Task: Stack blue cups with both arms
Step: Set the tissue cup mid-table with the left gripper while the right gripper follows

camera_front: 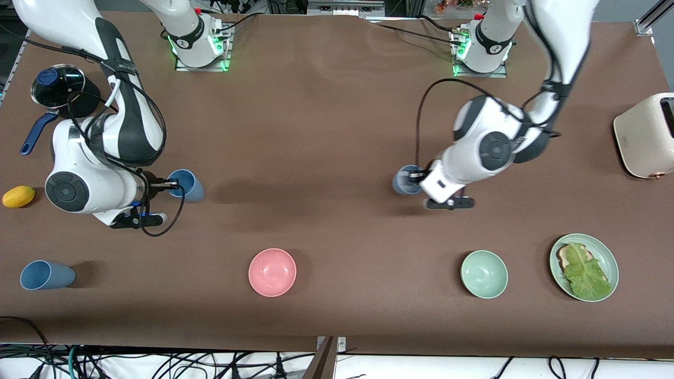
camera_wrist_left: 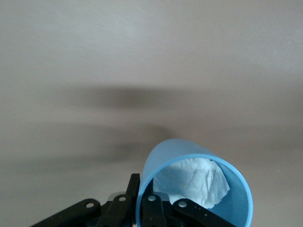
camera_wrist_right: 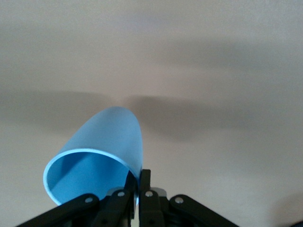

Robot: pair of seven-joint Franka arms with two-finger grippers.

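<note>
My right gripper [camera_front: 171, 185] is shut on the rim of a sky blue cup [camera_front: 187, 185] and holds it tilted above the table at the right arm's end. In the right wrist view, the gripper [camera_wrist_right: 139, 182] pinches the cup's [camera_wrist_right: 102, 151] wall. My left gripper [camera_front: 417, 176] is shut on the rim of a second blue cup [camera_front: 404, 180], held above the table. In the left wrist view, one finger of the gripper [camera_wrist_left: 142, 189] is inside this cup [camera_wrist_left: 199, 161] and one outside; something white and crumpled fills it. A third blue cup [camera_front: 46, 275] lies on its side near the front edge.
A pink bowl [camera_front: 272, 272], a pale green bowl [camera_front: 484, 274] and a green plate with toast and lettuce [camera_front: 583, 267] stand along the front. A cream toaster [camera_front: 645, 134] is at the left arm's end. A lidded pot [camera_front: 58, 87] and a yellow fruit [camera_front: 18, 196] are at the right arm's end.
</note>
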